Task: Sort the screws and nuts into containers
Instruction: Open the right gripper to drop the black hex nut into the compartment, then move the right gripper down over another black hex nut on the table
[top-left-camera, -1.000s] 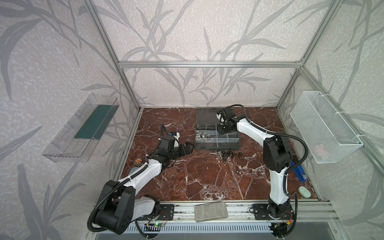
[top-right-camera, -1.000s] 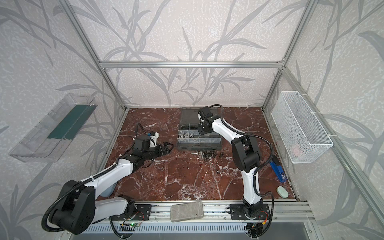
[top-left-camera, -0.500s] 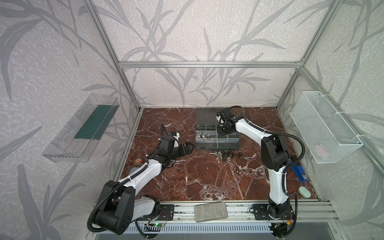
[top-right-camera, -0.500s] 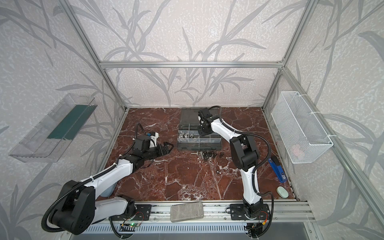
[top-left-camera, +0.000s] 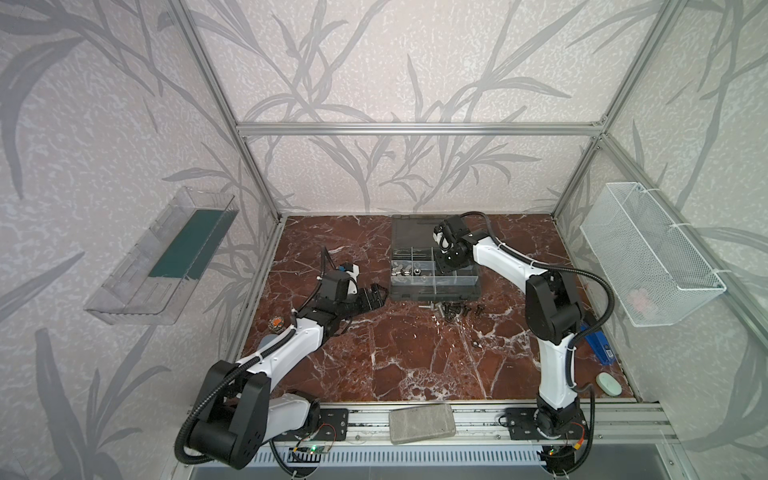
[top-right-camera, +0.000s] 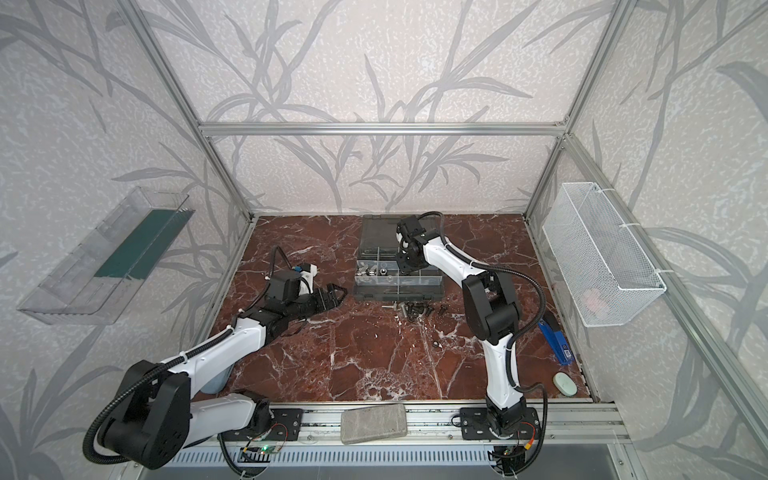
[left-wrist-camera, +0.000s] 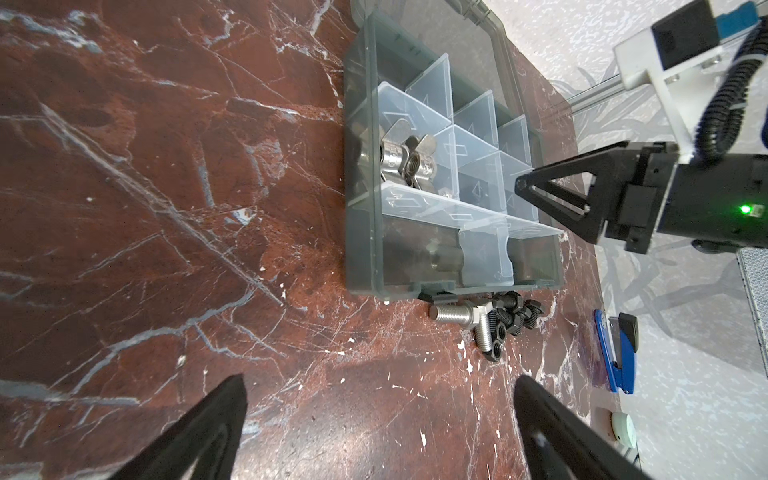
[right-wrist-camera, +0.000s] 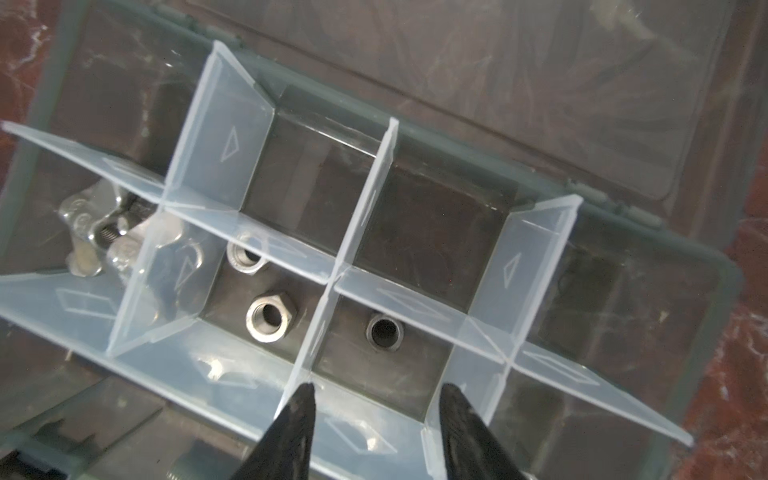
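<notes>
Below the spread right claw (right-wrist-camera: 379, 388), one black nut (right-wrist-camera: 384, 331) beside two silver hex nuts (right-wrist-camera: 271, 318); left claw (left-wrist-camera: 380, 379) spread.

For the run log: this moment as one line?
right claw: open, empty, above organizer case cell | dark nut: lying in that cell | left claw: open, over table | loose pile: beside case

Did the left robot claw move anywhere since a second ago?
No. In a top view the left gripper is in the same spot as before, open, just left of the organizer case and its front corner.
</notes>
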